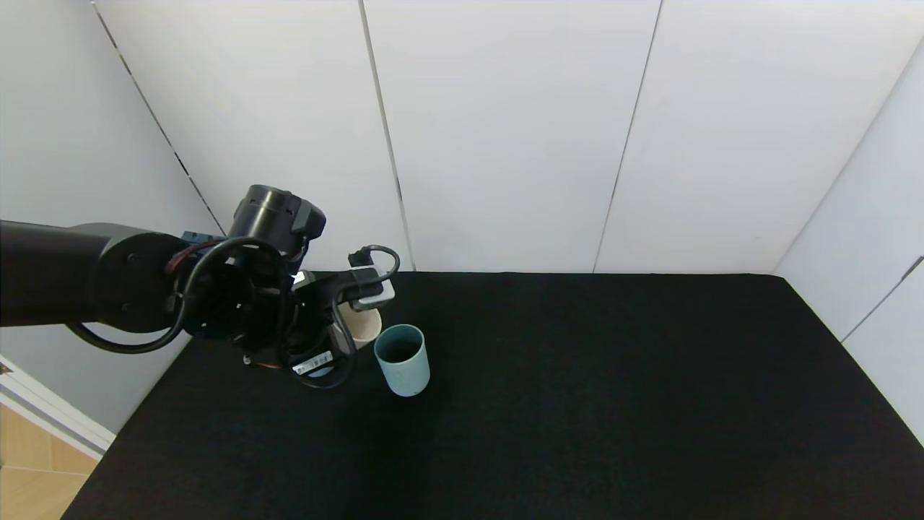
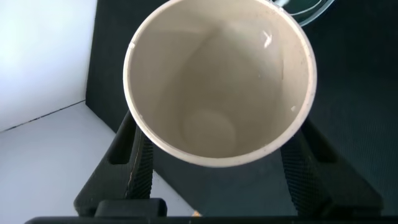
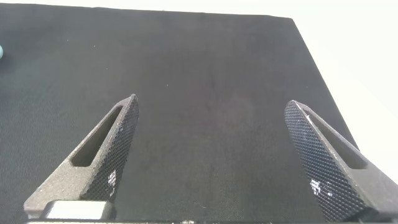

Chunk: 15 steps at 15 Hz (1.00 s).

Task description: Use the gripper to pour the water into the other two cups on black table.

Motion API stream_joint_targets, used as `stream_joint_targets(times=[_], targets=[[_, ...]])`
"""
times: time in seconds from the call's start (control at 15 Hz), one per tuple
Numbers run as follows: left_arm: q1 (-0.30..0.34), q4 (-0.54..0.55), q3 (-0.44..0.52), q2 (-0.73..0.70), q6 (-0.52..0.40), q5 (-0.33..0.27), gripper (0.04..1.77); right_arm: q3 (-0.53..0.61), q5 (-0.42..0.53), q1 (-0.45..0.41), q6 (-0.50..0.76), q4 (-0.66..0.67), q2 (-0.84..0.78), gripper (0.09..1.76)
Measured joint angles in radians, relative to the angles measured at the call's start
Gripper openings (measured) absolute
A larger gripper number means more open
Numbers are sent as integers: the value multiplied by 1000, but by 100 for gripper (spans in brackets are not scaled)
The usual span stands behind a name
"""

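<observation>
My left gripper [image 1: 345,325] is shut on the cream cup [image 1: 364,323] and holds it tilted above the black table [image 1: 577,404], just left of the teal-green cup [image 1: 402,359], which stands upright. In the left wrist view the cream cup [image 2: 217,81] fills the frame between the two fingers [image 2: 138,168], its mouth open to the camera. A few glints show inside; water is hard to make out. A rim [image 2: 306,11], apparently the teal-green cup's, shows just past the cream cup. My right gripper [image 3: 211,162] is open and empty above bare table.
White wall panels [image 1: 505,130] close the table at the back and right. The table's left edge [image 1: 130,433] drops to a wooden floor. In the right wrist view the table's edge [image 3: 317,68] runs close by.
</observation>
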Motion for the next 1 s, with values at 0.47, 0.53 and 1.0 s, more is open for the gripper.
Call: stream_joint_targets(times=[0.47,0.53,1.0], targets=[[-25,46,-103,65,72,119,119,0,0,0,0,0,0,171],[-29,46,-106,71,86,134,119,0,0,0,0,0,0,171],[-32,46,-118,90,187,180,119,0,0,0,0,0,0,171]])
